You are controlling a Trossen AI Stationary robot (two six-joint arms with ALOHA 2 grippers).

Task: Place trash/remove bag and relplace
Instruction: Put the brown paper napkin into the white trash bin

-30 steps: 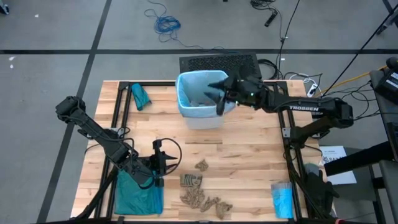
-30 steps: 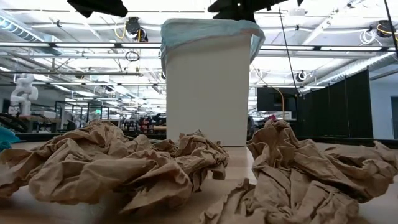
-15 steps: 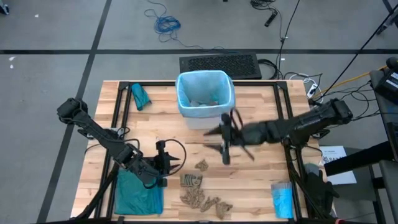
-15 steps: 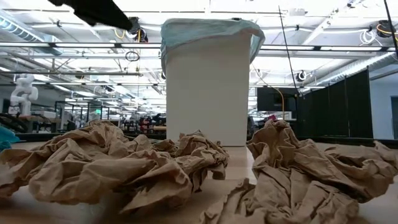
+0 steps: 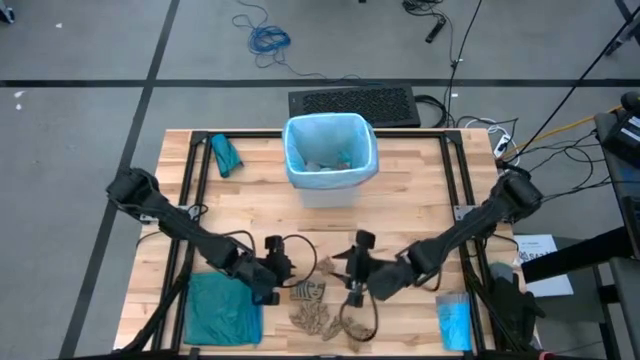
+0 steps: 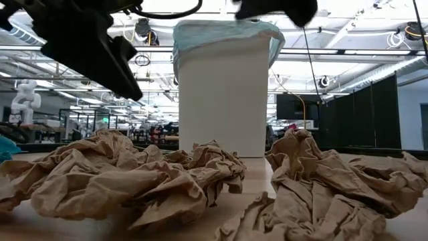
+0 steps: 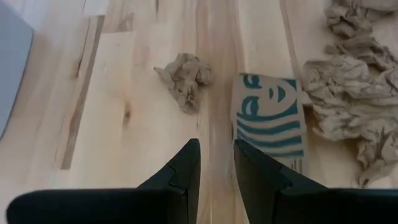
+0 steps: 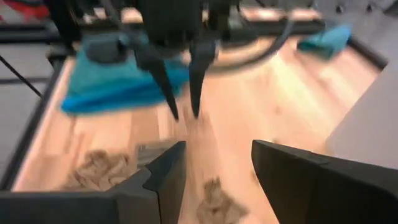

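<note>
The brown paper scraps [image 5: 325, 318] lie heaped at the near edge of the worktop [image 5: 400, 215], with one small crumpled ball [image 7: 186, 78] apart from the heap, beside a flattened paper piece with a green print [image 7: 270, 115]. The pale blue bag [image 5: 328, 135] lines the white bin [image 6: 223, 100] at the far side, with some trash inside. The left claw [image 5: 283, 262] hovers just beside the scraps, fingers nearly together and empty. The right claw [image 5: 352, 278] hangs by the small crumpled ball, fingers spread and empty. A teal bag [image 5: 222, 310] lies by the left arm.
</note>
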